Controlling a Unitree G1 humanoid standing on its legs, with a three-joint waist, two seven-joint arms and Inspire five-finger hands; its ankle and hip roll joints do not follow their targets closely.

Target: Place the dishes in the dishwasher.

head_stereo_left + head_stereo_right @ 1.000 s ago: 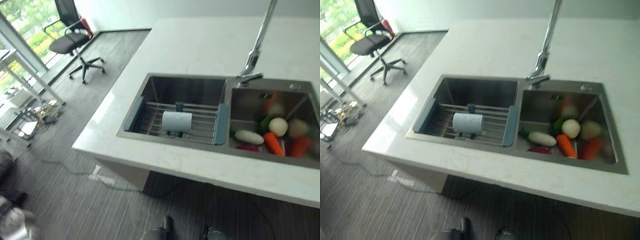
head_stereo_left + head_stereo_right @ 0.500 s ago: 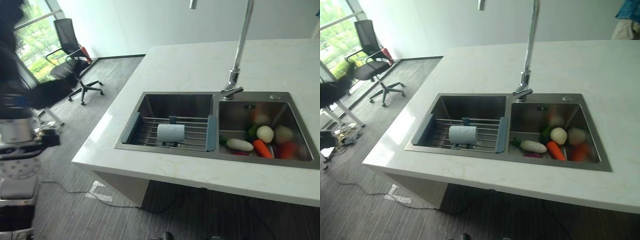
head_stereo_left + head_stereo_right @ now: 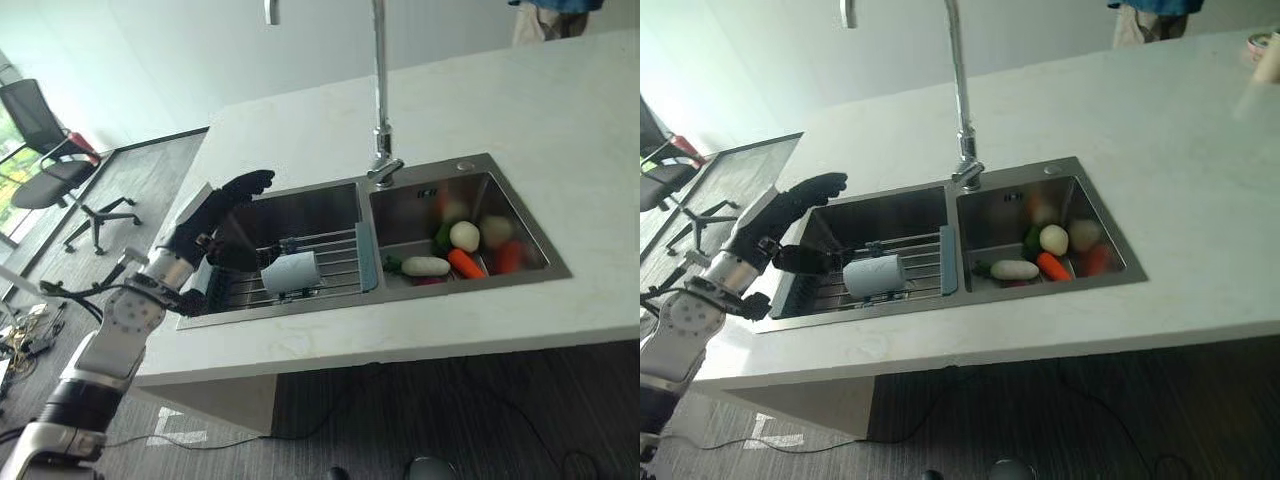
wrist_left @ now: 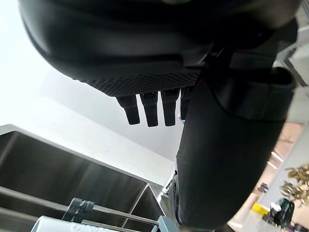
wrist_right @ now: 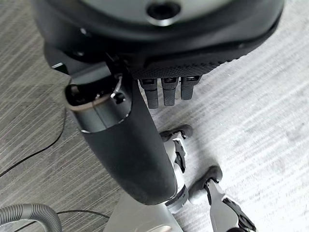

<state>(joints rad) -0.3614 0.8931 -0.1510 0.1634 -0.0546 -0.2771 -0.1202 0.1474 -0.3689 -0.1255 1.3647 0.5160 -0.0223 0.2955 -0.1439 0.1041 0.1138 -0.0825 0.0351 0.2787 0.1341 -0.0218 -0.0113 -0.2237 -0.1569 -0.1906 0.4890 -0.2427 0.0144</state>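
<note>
A white cup (image 3: 290, 272) lies on its side on a wire rack (image 3: 335, 255) with blue ends, in the left basin of the steel sink (image 3: 300, 205). My left hand (image 3: 215, 215) hovers over that basin's left edge, fingers straight and open, a short way left of the cup and holding nothing. The left wrist view looks past its fingers (image 4: 149, 108) and thumb into the basin (image 4: 58, 174). My right hand (image 5: 159, 43) hangs open over the floor, its fingers (image 5: 166, 92) pointing down.
The right basin holds vegetables (image 3: 462, 245), among them a carrot and a white radish. A tall tap (image 3: 380, 90) rises between the basins. White counter (image 3: 560, 130) surrounds the sink. A person (image 3: 545, 15) stands at the far side. An office chair (image 3: 50, 170) stands at the left.
The camera has swung, shifting the whole picture. My left arm has come into view and moved across over the sink's left edge. The cup stays on the rack.
</note>
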